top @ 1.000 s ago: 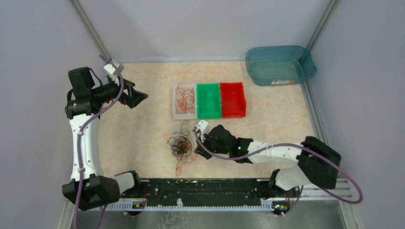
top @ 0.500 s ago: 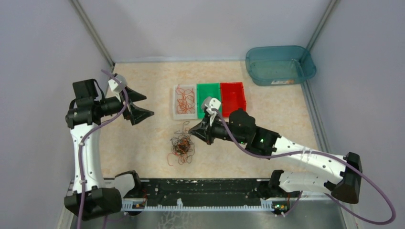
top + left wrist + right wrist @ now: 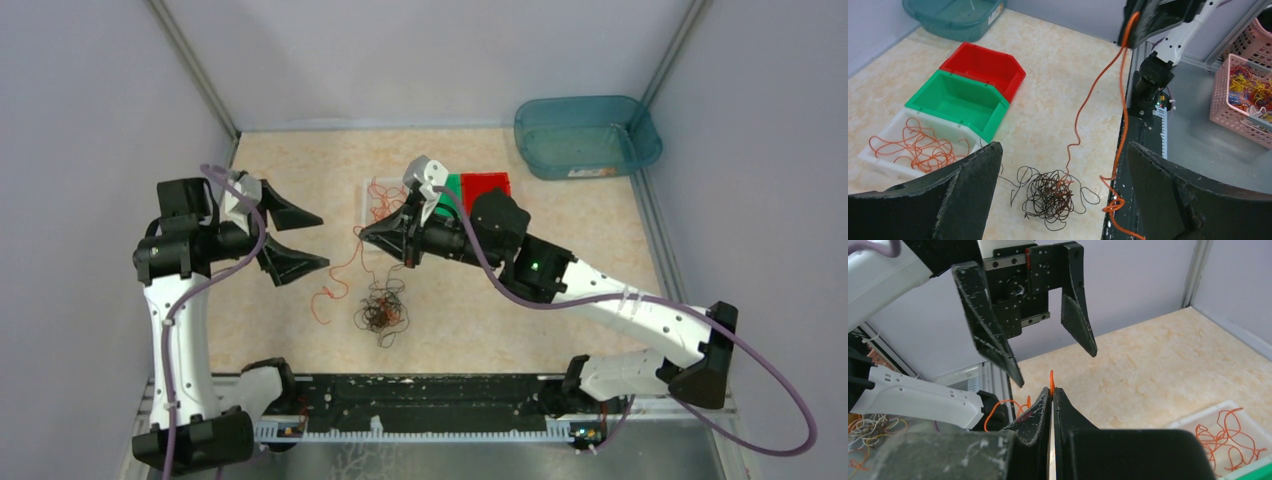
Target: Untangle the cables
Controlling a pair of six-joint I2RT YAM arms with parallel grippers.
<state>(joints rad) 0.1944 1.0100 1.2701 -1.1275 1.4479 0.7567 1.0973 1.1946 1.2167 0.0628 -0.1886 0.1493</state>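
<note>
A tangle of dark brown cables (image 3: pixel 380 312) lies on the table's near middle; it also shows in the left wrist view (image 3: pixel 1055 192). My right gripper (image 3: pixel 362 233) is raised above and behind it, shut on one orange cable (image 3: pixel 330 285) that hangs down in curls to the table. The cable's tip (image 3: pixel 1051 377) sticks out between the shut fingertips of the right gripper (image 3: pixel 1052 392). In the left wrist view the orange cable (image 3: pixel 1080 110) runs down to the tangle. My left gripper (image 3: pixel 322 240) is wide open and empty, facing the right gripper from the left (image 3: pixel 1064 150).
A white bin (image 3: pixel 368 232) holding several orange cables stands behind the tangle, with a green bin (image 3: pixel 958 100) and a red bin (image 3: pixel 487 182) beside it. A teal tub (image 3: pixel 585 135) sits at the back right. A pink basket (image 3: pixel 1248 100) stands off the table.
My right gripper has risen from the tangle and moved left and back, drawing the orange cable out of it. My left gripper has swung toward the middle.
</note>
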